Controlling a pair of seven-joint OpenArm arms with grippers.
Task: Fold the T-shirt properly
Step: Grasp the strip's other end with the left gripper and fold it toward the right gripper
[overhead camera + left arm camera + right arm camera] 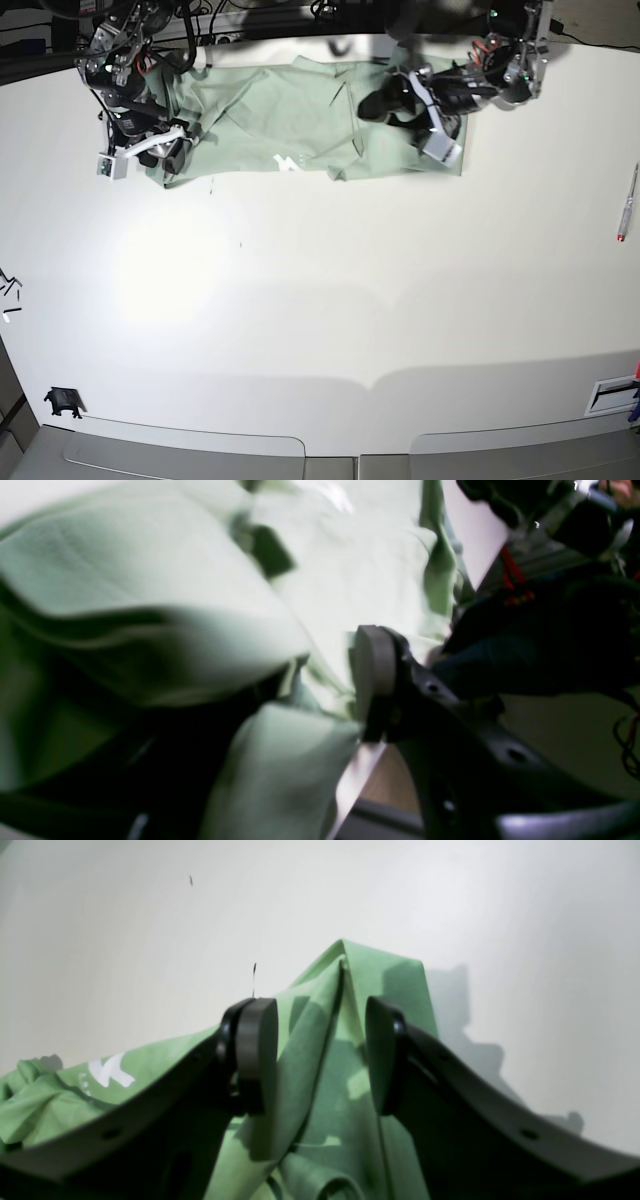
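- At the far edge of the white table [320, 300] lies the T-shirt [290, 125] — pale green, spread sideways between the two arms, flat in its middle and rumpled at both ends, with a small white print near its front hem.
- On the shirt's end that sits to the right in the base view, the left arm reaches over the cloth. Its wrist view is blurred and filled with bunched folds; only one pad [372, 662] of the left gripper [395, 105] shows clearly, with fabric lying against it. I cannot tell whether the jaws are parted or pinching the cloth.
- At the opposite end, the right gripper [320, 1055] hangs with its jaws standing apart, straddling a raised ridge of fabric that peaks between the pads. There is a gap on either side, so it is not gripping.
- A pen [627, 205] lies well apart near the table's edge, clear of the work.
- Judged from the lie of the cloth, the shirt is not yet folded — this looks like an early step of spreading or taking hold of the ends.
- The next move probably calls for the right jaws to close on that ridge, and for both ends to be lifted and drawn taut together so the body flattens before any fold.
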